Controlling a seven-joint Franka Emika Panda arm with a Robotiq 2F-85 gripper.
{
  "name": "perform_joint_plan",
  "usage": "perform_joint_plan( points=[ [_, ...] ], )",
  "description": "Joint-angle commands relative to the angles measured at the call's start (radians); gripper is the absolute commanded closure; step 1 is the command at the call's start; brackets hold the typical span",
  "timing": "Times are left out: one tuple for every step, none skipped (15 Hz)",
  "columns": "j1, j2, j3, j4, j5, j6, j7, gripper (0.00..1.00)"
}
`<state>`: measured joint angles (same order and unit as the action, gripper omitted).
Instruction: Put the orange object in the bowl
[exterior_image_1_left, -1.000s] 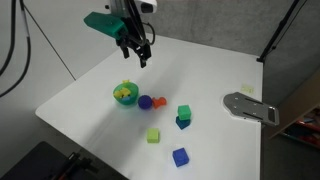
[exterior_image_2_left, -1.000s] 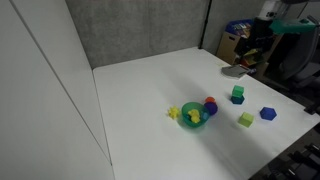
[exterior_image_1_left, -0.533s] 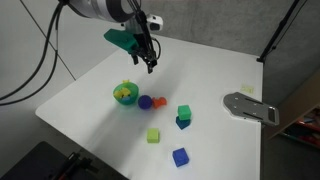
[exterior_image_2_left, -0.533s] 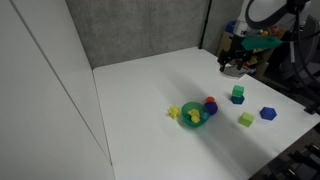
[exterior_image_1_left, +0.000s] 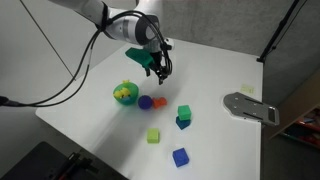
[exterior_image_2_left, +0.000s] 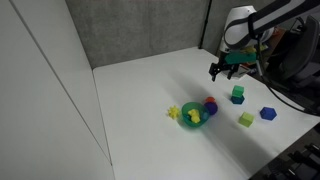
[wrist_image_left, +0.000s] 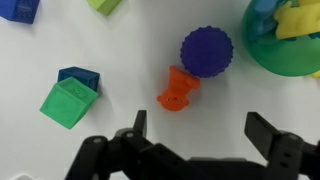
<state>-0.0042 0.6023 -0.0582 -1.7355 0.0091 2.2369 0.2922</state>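
The orange object (wrist_image_left: 177, 90) is a small orange-red toy piece lying on the white table, touching the purple ball (wrist_image_left: 207, 51). It also shows in both exterior views (exterior_image_1_left: 159, 101) (exterior_image_2_left: 211, 100). The green bowl (exterior_image_1_left: 124, 94) (exterior_image_2_left: 193, 116) (wrist_image_left: 290, 40) stands just beyond the ball and holds yellow pieces. My gripper (wrist_image_left: 200, 128) is open and empty. It hangs above the table near the orange object, seen in both exterior views (exterior_image_1_left: 160, 70) (exterior_image_2_left: 228, 70).
A green cube (wrist_image_left: 66, 102) sits on a blue one (wrist_image_left: 78, 76). A lime cube (exterior_image_1_left: 153, 135) and a blue cube (exterior_image_1_left: 180, 156) lie nearer the table's edge. A grey metal plate (exterior_image_1_left: 250, 107) lies at one side. A yellow piece (exterior_image_2_left: 173, 112) lies beside the bowl.
The arm has come down and moved across the table toward the toys. The gripper stays open. No object has moved.
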Motion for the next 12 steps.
perform_joint_plan(
  points=[
    [0.006,0.144,-0.020,0.159,0.010,-0.058,0.027,0.00],
    [0.004,0.178,-0.023,0.189,0.014,-0.065,0.031,0.00],
    [0.002,0.208,-0.024,0.216,0.019,-0.072,0.035,0.00],
    [0.000,0.237,-0.025,0.239,0.025,-0.074,0.041,0.00],
    [-0.001,0.264,-0.027,0.261,0.031,-0.074,0.048,0.00],
    [-0.003,0.291,-0.026,0.286,0.040,-0.075,0.054,0.00],
    [-0.002,0.317,-0.027,0.307,0.047,-0.073,0.064,0.00],
    [-0.001,0.343,-0.029,0.330,0.053,-0.073,0.074,0.00],
    [0.000,0.365,-0.031,0.351,0.060,-0.076,0.085,0.00],
    [0.002,0.388,-0.033,0.369,0.067,-0.079,0.102,0.00],
    [0.006,0.406,-0.037,0.380,0.071,-0.074,0.125,0.00],
    [0.011,0.422,-0.040,0.389,0.073,-0.065,0.144,0.00]
  ],
)
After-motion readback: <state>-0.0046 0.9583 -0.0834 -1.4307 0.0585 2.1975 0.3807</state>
